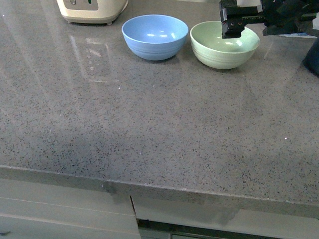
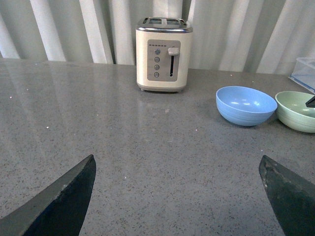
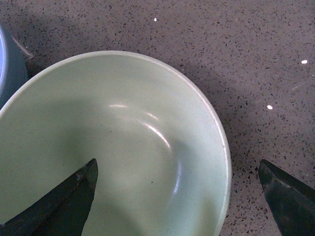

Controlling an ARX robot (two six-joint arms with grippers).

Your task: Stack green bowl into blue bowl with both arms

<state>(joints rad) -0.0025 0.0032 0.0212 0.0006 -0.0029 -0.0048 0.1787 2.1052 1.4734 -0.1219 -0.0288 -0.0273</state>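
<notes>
right gripper (image 3: 178, 201) is over the green bowl (image 1: 224, 45), jaws spread wide: one finger above the inside of the bowl, the other outside the rim over the countertop (image 1: 149, 124). can't tell whether it touches the rim. the green bowl sits upright and empty at the back of the counter, with the blue bowl (image 1: 155, 36) just beside it on the left, also upright and empty. left gripper (image 2: 177, 201) hangs wide open over bare counter, holding nothing, well apart from both bowls. a cream toaster (image 2: 162, 54) stands further left.
</notes>
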